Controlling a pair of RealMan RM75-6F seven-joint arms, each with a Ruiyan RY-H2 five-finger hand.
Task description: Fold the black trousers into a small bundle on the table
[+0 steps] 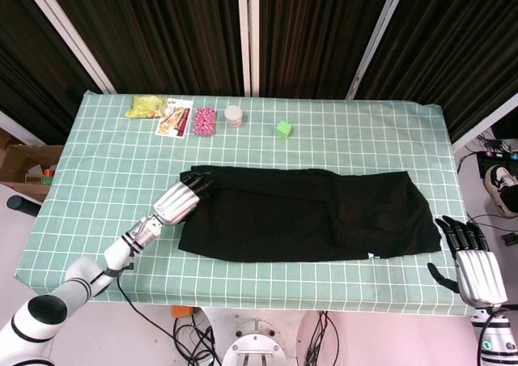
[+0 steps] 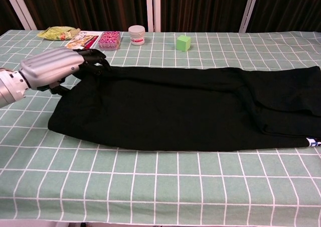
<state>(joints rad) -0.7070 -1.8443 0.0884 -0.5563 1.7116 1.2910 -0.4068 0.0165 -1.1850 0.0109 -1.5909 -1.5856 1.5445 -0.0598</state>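
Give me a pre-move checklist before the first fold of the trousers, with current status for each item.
1. Left hand has the upper left corner of the black trousers: ok, fingers closed on the cloth edge.
2. Right hand ready to help: not ok, it hangs open off the table's right front edge, touching nothing.
3. Trousers lying flat: ok, spread lengthwise, a layer folded over near the right end.
4. Fold path free: ok, green cube, white jar and pink box sit along the far edge, apart from the cloth.
5. Grip firmness: cannot tell.
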